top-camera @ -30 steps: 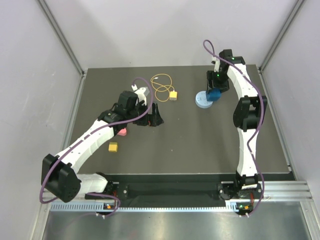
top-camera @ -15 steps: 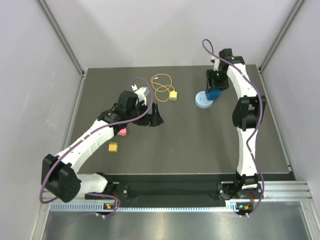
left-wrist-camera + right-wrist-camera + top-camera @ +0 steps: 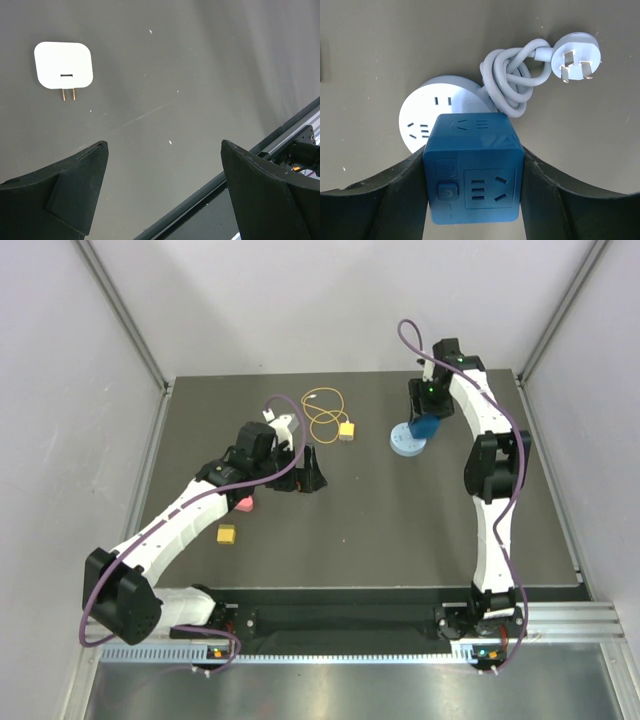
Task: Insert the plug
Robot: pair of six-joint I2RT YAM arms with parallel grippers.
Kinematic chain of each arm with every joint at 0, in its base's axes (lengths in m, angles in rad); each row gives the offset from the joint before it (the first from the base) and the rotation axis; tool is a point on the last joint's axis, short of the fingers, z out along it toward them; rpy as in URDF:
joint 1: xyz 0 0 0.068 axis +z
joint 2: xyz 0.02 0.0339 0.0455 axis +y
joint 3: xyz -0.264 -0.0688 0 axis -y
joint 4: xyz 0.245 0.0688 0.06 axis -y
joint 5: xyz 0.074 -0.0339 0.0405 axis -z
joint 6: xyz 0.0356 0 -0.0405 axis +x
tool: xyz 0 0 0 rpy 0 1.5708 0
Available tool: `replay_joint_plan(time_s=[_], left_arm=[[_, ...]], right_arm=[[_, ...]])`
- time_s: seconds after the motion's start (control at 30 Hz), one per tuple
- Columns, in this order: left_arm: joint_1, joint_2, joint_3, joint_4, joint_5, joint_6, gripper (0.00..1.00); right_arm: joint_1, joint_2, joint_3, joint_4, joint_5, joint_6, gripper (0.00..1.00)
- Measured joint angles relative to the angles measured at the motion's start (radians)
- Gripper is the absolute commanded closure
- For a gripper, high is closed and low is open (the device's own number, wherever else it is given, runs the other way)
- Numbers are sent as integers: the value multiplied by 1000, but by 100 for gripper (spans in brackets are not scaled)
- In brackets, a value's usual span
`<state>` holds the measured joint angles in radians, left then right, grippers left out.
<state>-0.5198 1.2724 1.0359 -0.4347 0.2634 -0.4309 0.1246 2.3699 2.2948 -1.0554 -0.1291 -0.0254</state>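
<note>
The plug, small, yellow and squarish, lies on the dark table at the end of a looped yellow-orange wire. In the left wrist view there is a separate white plug, with two prongs. My left gripper stands open just short of it, nothing between its fingers. My right gripper is shut on a blue cube socket, both fingers pressed against its sides. The cube rests over a round pale socket base.
A grey knotted cord with a three-pin head lies behind the round base. A pink piece and a loose yellow block sit under the left arm. The table's near edge rail runs close to the left gripper.
My right gripper has shifted a little to the left and back with the blue cube. The left arm has not moved.
</note>
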Motion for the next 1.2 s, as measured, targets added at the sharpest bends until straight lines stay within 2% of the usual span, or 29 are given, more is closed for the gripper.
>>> replay_joint_plan(time_s=[0.47,1.2], left_arm=[[0,0,0,0,0,0,2],[0,0,0,0,-1,0,2]], right_arm=[[31,-27,-55,60,86,14,100],[11,-71,-135,120,33,-59,100]])
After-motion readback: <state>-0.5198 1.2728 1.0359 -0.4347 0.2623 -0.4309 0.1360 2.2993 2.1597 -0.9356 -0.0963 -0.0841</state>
